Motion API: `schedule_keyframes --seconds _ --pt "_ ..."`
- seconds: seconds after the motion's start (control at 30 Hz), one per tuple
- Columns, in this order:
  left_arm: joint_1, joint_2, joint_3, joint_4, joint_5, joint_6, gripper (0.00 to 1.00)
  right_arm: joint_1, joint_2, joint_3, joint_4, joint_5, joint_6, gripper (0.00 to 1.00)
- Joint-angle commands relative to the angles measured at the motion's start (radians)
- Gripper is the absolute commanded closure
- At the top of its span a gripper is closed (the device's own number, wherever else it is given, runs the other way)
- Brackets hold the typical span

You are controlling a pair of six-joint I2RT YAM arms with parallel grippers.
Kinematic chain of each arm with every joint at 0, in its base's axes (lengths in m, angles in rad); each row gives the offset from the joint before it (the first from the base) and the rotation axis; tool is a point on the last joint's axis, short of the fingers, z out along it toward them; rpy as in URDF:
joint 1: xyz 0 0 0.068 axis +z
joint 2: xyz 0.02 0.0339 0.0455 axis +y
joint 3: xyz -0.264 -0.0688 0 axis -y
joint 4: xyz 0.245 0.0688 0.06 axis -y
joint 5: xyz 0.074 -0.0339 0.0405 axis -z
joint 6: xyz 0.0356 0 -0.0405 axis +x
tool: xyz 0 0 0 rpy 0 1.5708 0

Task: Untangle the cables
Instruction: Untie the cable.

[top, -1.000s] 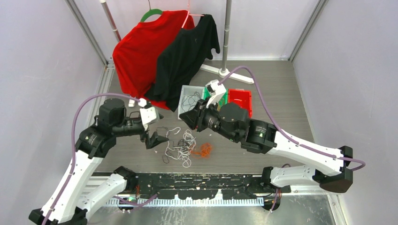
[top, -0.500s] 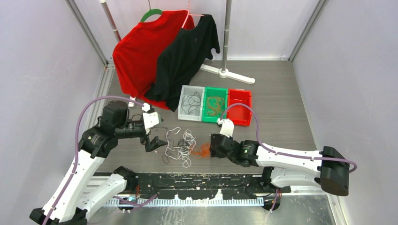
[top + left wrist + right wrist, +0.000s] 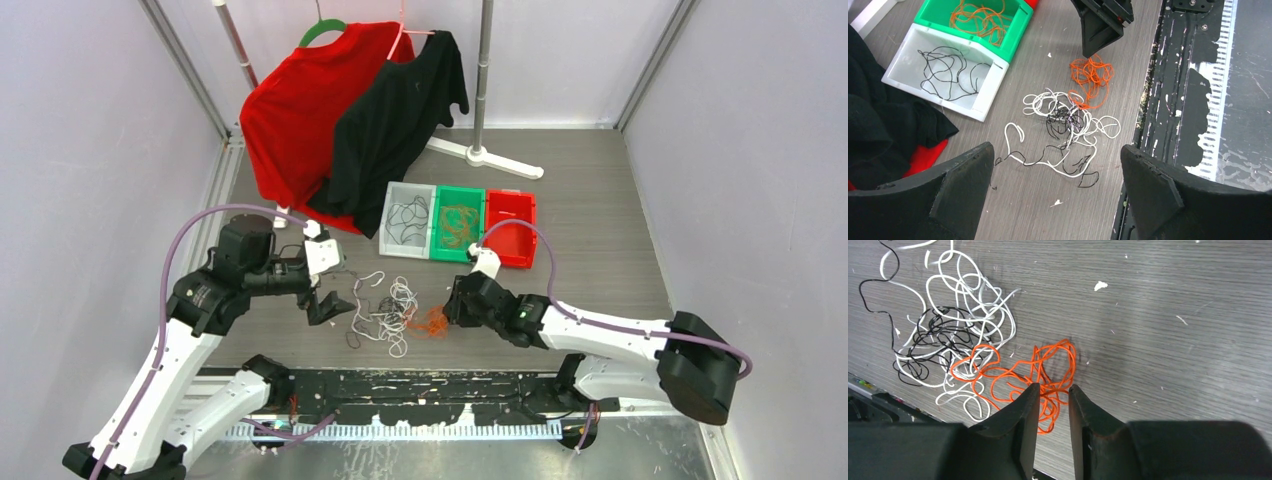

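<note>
Three colours tangled on tabletop: orange cable touching white-black knot. Cannot tell whether right jaws, narrow astride orange loops, grip; left jaws released above knot. Pinch low, lift orange slowly away.

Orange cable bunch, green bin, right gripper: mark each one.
orange cable bunch (image 3: 1091, 79), left wrist view, middle of the tangle
green bin (image 3: 1017, 32), left wrist view, outer side wall
right gripper (image 3: 1053, 387), right wrist view, midway between fingertips
</note>
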Motion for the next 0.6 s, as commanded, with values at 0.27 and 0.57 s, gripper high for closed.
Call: schedule_keyframes --seconds 0.27,0.57 --pt "-0.002 -0.003 0.06 -0.003 -0.019 0.029 0.04 -0.015 0.031 -0.021 0.112 -0.088 0.014 0.73" --pt "-0.003 -0.013 0.055 -0.006 -0.015 0.036 0.04 -0.013 0.079 -0.051 0.134 -0.083 0.074 0.48"
